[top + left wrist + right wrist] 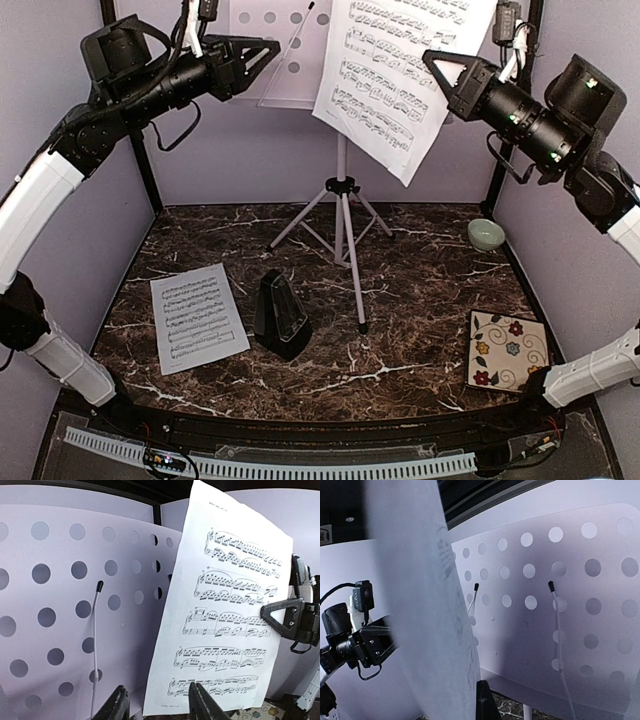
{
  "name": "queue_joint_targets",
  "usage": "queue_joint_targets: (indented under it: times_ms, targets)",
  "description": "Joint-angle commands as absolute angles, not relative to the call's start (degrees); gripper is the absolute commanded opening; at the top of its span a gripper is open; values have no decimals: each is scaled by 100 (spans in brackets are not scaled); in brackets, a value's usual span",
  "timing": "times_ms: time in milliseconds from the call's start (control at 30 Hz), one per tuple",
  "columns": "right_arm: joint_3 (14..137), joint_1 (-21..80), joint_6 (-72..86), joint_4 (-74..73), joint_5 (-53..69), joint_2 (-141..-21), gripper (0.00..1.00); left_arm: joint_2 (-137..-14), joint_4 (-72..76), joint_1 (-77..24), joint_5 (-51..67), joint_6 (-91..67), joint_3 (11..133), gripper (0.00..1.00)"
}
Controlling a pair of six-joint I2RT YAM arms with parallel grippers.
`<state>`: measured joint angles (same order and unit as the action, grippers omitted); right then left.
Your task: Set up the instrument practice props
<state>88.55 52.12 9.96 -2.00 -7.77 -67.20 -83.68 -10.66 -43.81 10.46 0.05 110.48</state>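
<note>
The white music stand rises at the back centre on its silver tripod pole. One music sheet hangs tilted in front of the desk's right half, and my right gripper is shut on its right edge. In the right wrist view the sheet shows edge-on against one dark finger. My left gripper is open, its fingers standing clear of the sheet, to its left. A second music sheet lies flat at the front left. The black metronome stands beside it.
A pale green bowl sits at the right back of the marble table. A floral tile lies at the front right. The tripod legs spread over the table's middle. Thin wire page holders stand up against the perforated desk.
</note>
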Motion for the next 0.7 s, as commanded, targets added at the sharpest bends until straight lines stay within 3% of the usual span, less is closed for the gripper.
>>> queue_joint_targets:
  times_ms: [0, 200, 667]
  targets:
    - [9543, 5186, 576, -361, -1561, -6972, 0, -8958, -1389, -4717, -287, 1400, 11951, 42]
    - [10413, 5186, 221, -514, -1941, -7472, 0, -9775, -1580, -4940, -781, 2114, 12975, 40]
    - [10843, 5126, -460, -853, -1658, -7773, 0, -9816, -1001, -5286, -1923, 2736, 12745, 31]
